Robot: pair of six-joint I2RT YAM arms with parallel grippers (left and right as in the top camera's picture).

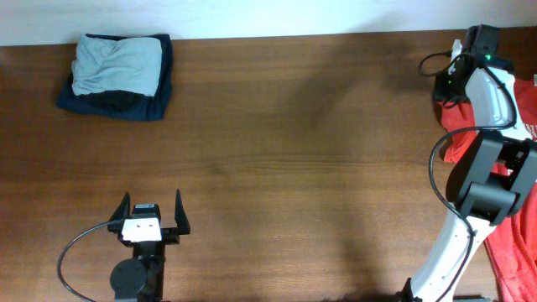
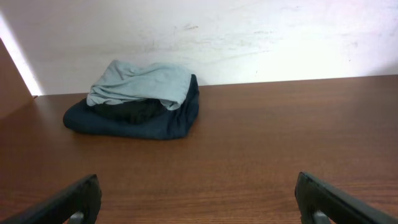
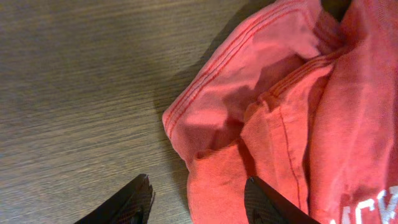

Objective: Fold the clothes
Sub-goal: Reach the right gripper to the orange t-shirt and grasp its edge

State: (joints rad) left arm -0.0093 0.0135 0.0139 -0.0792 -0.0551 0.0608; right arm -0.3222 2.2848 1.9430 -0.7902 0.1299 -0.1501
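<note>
While the left end effector (image 1: 152, 201) sits at the near left of the tabletop (image 1: 294, 151), fingers spread wide and holding nothing, the red shirts (image 1: 513, 252) lie heaped along the right edge, well apart from it. We judge the right arm nearer: its end effector (image 3: 199, 196) hangs over the heap's left border, jaws half open and empty, 1 finger above bare wood, the other above cloth. A stitched hem (image 3: 205, 87) runs diagonally ahead of it. The heap's long axis runs front to back. We see no container; 1 folded dark-and-grey pile (image 1: 117, 75) rests at the far left corner.
</note>
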